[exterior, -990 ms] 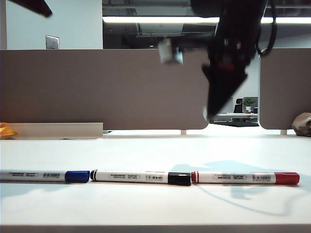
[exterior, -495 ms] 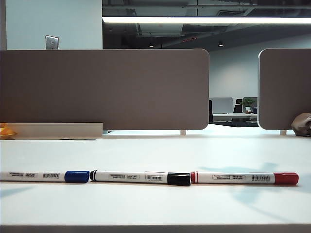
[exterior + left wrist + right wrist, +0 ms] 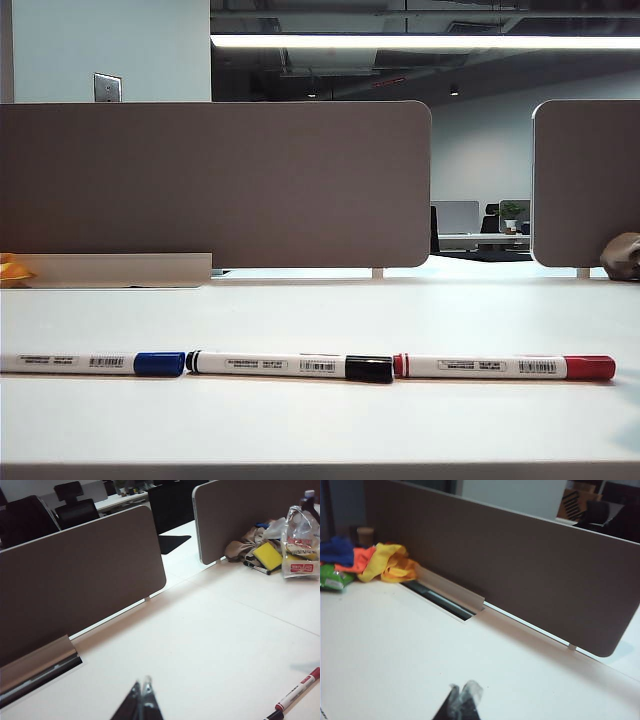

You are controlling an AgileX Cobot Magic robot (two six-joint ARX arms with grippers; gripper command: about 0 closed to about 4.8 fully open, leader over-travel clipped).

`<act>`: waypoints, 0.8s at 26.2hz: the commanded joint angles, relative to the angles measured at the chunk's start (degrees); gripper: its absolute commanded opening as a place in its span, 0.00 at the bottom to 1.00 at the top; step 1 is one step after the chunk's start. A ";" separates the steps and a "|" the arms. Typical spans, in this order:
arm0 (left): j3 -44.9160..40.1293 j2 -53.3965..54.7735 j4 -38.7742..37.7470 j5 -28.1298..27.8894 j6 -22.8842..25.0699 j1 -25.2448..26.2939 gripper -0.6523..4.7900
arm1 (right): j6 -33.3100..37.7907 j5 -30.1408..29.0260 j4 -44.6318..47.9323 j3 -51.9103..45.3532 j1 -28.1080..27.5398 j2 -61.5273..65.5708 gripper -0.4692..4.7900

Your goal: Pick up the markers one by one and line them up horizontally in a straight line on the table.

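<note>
Three white-barrelled markers lie end to end in one row across the white table [image 3: 320, 310] in the exterior view: the blue-capped marker [image 3: 95, 362] at the left, the black-capped marker [image 3: 290, 366] in the middle, the red-capped marker [image 3: 505, 367] at the right. Neither arm shows in that view. My left gripper [image 3: 142, 685] is shut and empty above bare table; the red-capped marker [image 3: 299, 690] and the black cap tip [image 3: 275, 715] lie off to one side of it. My right gripper [image 3: 464, 689] is shut and empty too, with no marker in its view.
Grey-brown divider panels [image 3: 215, 185] stand along the table's back edge. A yellow sponge [image 3: 267, 555], a plastic bag [image 3: 300, 550] and another pen lie by the far divider. Coloured cloths [image 3: 375, 562] are piled beside a metal cable tray [image 3: 450, 597].
The right arm, which hung over the red-capped marker a second ago, has lifted out of the exterior view, and its shadow has faded from the table. The markers have not moved.
</note>
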 commanded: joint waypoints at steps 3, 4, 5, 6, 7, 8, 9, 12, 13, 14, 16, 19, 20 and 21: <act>-7.32 -5.62 5.92 -4.33 -5.81 0.09 0.11 | 2.34 4.09 1.42 -3.02 0.00 -5.73 0.09; -9.49 -7.19 6.80 -5.97 -6.60 0.09 0.11 | 2.86 5.66 1.46 -3.85 0.00 -6.86 0.08; -10.49 -8.00 7.15 -6.43 -7.10 0.09 0.11 | 3.17 6.21 1.53 -4.50 0.00 -7.52 0.09; -12.52 -9.62 7.80 -6.78 -8.11 0.09 0.11 | 3.17 6.21 1.40 -5.60 0.00 -8.39 0.08; -13.70 -10.58 8.11 -7.02 -8.83 0.09 0.11 | 3.17 6.21 1.16 -6.16 0.00 -8.94 0.08; -14.62 -11.41 8.11 -7.43 -9.18 0.09 0.11 | 3.17 6.47 1.05 -6.73 -0.02 -9.51 0.09; -15.52 -12.17 8.11 -7.76 -9.81 0.09 0.11 | 3.19 6.95 1.05 -7.58 0.00 -10.03 0.08; -18.49 -14.45 8.11 -7.74 -11.06 0.09 0.11 | 3.69 7.45 1.07 -10.14 0.00 -11.76 0.09; -19.37 -15.06 8.11 -7.74 -11.04 0.09 0.11 | 3.80 7.50 1.03 -11.08 0.00 -12.44 0.09; -20.46 -15.78 8.11 -7.72 -10.99 0.09 0.11 | 3.85 7.48 1.05 -11.98 0.00 -12.94 0.09; -22.43 -16.90 8.13 -7.69 -11.32 0.09 0.11 | 4.24 7.45 1.05 -13.42 0.00 -13.99 0.09; -25.51 -18.23 8.17 -7.72 -11.37 0.09 0.11 | 4.66 7.48 1.05 -16.74 0.00 -16.06 0.08; -26.80 -18.64 8.52 -7.69 -11.37 0.09 0.11 | 4.68 7.48 1.05 -17.81 0.00 -16.72 0.09; -28.81 -19.19 9.18 -7.65 -11.39 0.09 0.11 | 5.44 7.45 1.22 -20.35 0.00 -18.03 0.09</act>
